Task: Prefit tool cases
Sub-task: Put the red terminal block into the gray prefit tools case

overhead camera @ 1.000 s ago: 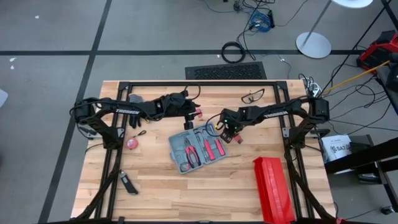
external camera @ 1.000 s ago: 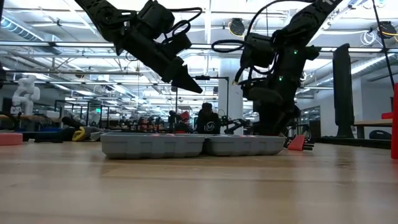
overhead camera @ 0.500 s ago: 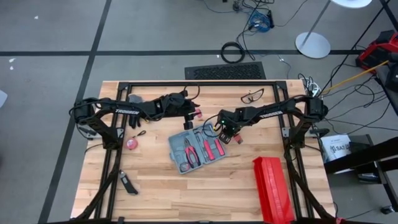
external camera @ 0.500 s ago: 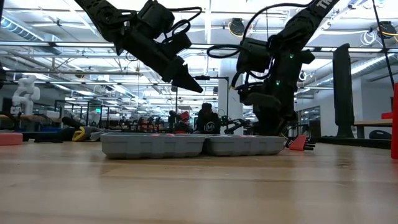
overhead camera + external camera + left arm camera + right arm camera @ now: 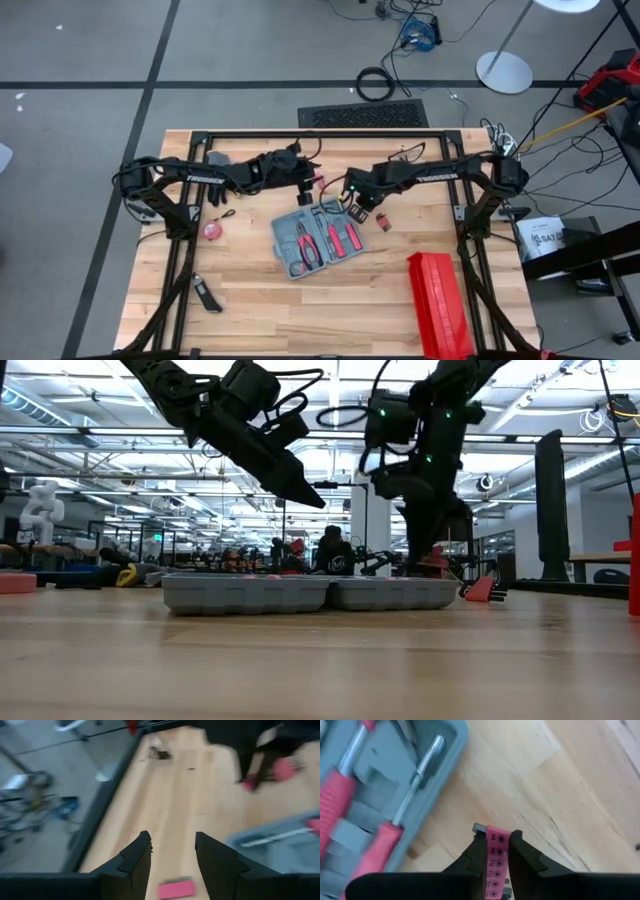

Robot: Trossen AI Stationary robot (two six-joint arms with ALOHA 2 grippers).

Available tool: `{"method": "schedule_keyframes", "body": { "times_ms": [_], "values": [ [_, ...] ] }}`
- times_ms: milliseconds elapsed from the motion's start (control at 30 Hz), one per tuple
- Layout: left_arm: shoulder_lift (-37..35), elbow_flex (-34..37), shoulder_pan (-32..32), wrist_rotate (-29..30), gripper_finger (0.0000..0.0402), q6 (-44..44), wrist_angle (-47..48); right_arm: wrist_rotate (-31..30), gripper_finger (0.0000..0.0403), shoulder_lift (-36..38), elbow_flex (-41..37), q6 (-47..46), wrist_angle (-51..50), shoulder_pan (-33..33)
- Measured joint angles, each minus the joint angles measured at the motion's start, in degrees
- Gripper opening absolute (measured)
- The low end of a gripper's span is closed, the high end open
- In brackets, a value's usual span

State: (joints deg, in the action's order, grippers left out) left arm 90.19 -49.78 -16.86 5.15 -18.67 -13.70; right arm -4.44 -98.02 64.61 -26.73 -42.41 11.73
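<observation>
You've got the tool case (image 5: 316, 241) lying open on the wooden table (image 5: 250, 300), roughly mid-table, grey slots up, with red-handled pliers (image 5: 309, 246) and 2 red-handled screwdrivers (image 5: 343, 237) seated in it. Your right end effector (image 5: 497, 851) is pinched narrow on a pink bit holder (image 5: 495, 865), a small pink strip printed with dark symbols, and the wrist camera shows it sandwiched between the 2 fingers, above bare wood just beside the case's rim. From overhead that right end effector (image 5: 352, 198) sits at the case's far corner. Your left end effector (image 5: 172, 855) hangs with its fingers partly open and nothing between them, up off the table near the case's far edge. Over on the right near corner you can see the long red box (image 5: 440, 305), well apart from the case. A round pink tape measure (image 5: 212, 231) lies left of the case.
</observation>
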Motion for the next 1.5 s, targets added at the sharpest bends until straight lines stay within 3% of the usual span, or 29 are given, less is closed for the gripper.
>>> {"method": "schedule_keyframes", "body": {
  "times_ms": [167,400,833,1133,1367,1500],
  "values": [
    [0.00,0.00,-0.13,8.56,0.0157,-6.50,-2.77,0.43,0.0043,0.09,2.74,-6.77,-3.83,-1.79],
    [-1.46,-0.02,-0.08,10.74,0.0157,-14.65,-6.44,3.63,0.0041,-0.21,5.35,-14.46,-1.25,-4.60],
    [-4.22,-0.04,0.56,11.10,0.0157,-19.35,3.32,-0.18,0.0040,-5.47,5.91,-27.83,10.82,-9.95],
    [-7.55,2.15,0.41,3.80,0.0157,-19.37,7.14,-1.58,0.0038,-13.47,14.62,-29.33,5.25,-10.71],
    [-9.56,6.50,-2.43,-10.46,0.0157,-19.33,7.27,-3.28,0.0038,-19.28,23.44,-29.46,-6.74,-10.71],
    [-9.55,7.98,-3.91,-13.40,0.0157,-19.31,6.49,-3.28,0.0038,-20.15,24.91,-29.61,-6.66,-10.71]
  ]
}}
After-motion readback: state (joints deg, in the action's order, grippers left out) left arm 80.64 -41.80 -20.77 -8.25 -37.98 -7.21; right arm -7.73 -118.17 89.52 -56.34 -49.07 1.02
